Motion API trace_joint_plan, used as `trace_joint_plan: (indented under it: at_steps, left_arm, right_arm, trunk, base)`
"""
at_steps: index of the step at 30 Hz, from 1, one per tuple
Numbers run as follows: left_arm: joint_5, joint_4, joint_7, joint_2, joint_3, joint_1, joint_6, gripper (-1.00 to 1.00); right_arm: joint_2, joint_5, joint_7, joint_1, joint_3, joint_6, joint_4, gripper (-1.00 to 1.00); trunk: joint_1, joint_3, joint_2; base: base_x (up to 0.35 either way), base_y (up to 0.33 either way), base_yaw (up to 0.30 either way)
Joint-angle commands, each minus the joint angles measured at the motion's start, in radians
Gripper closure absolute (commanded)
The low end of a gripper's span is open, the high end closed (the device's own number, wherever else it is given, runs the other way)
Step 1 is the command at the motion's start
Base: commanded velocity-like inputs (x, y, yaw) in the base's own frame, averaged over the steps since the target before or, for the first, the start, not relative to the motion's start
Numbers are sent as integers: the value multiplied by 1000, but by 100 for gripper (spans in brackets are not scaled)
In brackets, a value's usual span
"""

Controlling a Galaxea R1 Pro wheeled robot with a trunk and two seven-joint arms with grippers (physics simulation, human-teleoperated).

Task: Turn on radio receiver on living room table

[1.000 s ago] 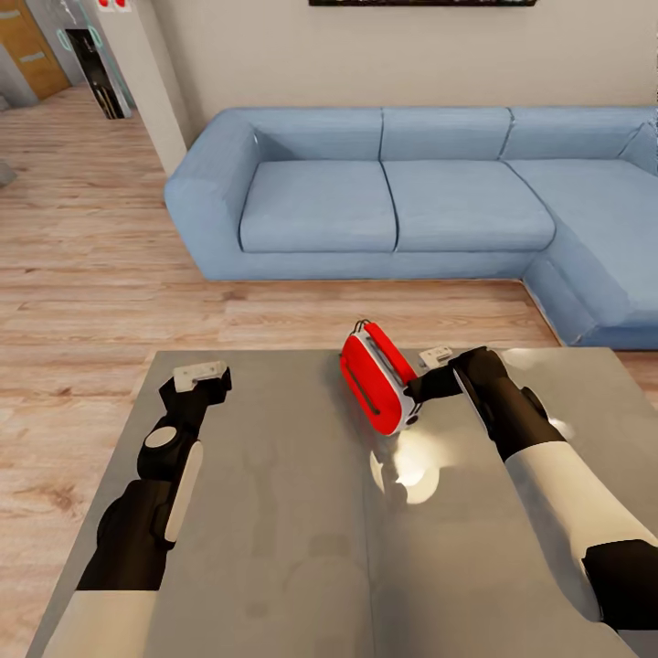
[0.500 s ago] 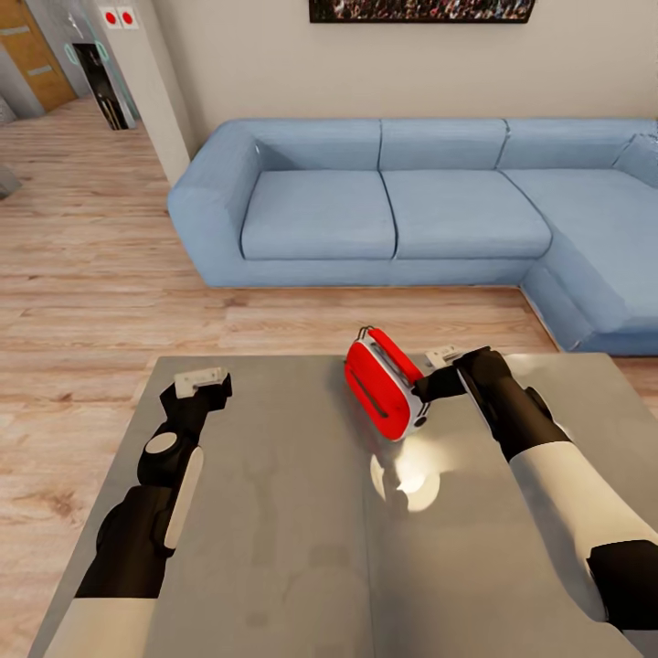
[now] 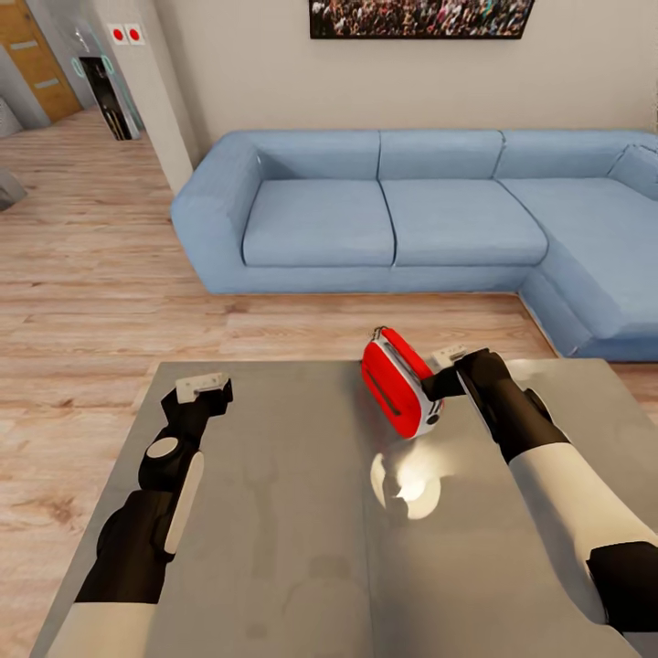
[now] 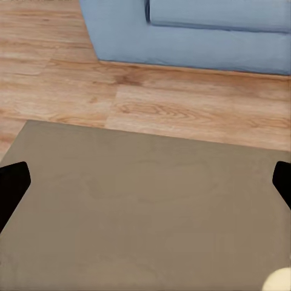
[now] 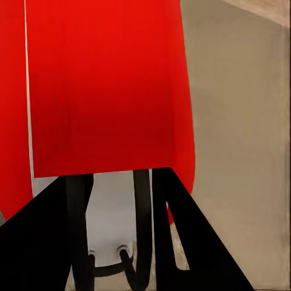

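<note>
The red radio receiver [image 3: 397,384] with white end panels hangs tilted just over the far middle of the glossy grey table [image 3: 274,512]. My right gripper [image 3: 440,391] is shut on its near white end. The right wrist view looks along the black fingers [image 5: 36,242] at the radio's red body [image 5: 103,85] and its thin metal handle [image 5: 142,230]. My left gripper [image 3: 203,391] hovers open over the table's far left corner, its fingertips [image 4: 12,185] wide apart with nothing but the tabletop [image 4: 145,212] between them.
A blue corner sofa [image 3: 384,215] stands beyond the table on the light wood floor [image 3: 82,274], wrapping round at the right. A crowd picture [image 3: 420,16] hangs on the white wall. A bright lamp reflection [image 3: 407,480] lies on the tabletop.
The head view has tilted up, bringing more of the wall picture into sight. The radio, held in the right gripper, has shifted slightly to the right. The left arm has not moved.
</note>
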Motion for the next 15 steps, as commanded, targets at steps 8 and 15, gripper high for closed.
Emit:
trace_joint_plan:
  at_steps: [8, 15]
  left_arm:
    - [0, 24, -1, -1, -1, 1, -3, -100]
    - [0, 27, -2, -2, -1, 1, -3, -100]
  right_arm:
    - [2, -6, -66, 5, 1, -1, 2, 100]
    - [4, -8, -140, 9, 3, -22, 2, 100]
  trunk:
    - [0, 13, 0]
    - [0, 24, 0]
  base:
    - [0, 0, 0]
    - [0, 0, 0]
